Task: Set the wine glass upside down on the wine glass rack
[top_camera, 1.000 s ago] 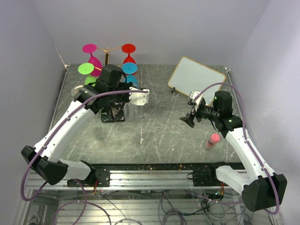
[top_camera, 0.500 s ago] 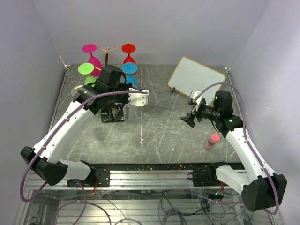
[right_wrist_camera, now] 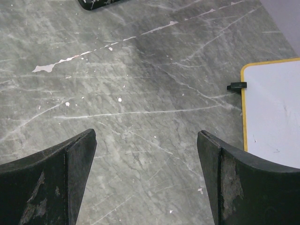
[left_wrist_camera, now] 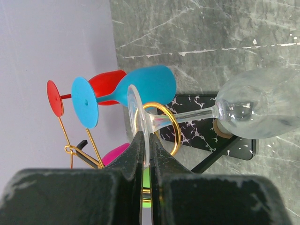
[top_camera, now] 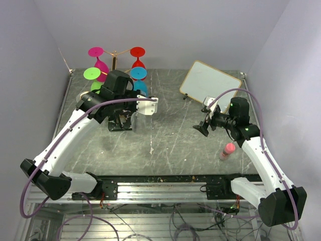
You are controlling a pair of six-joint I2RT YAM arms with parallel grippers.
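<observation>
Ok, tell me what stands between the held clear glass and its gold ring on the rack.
Nothing visible. The clear wine glass, its foot pinched in the left gripper, has its stem at the gold ring. The blue glass hangs close beside, not between.

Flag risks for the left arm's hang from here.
1. The left gripper pinches only the thin foot rim of the clear wine glass; it may pivot or slip.
2. The blue glass hangs close by on the wine glass rack; a bump could dislodge it.
</observation>
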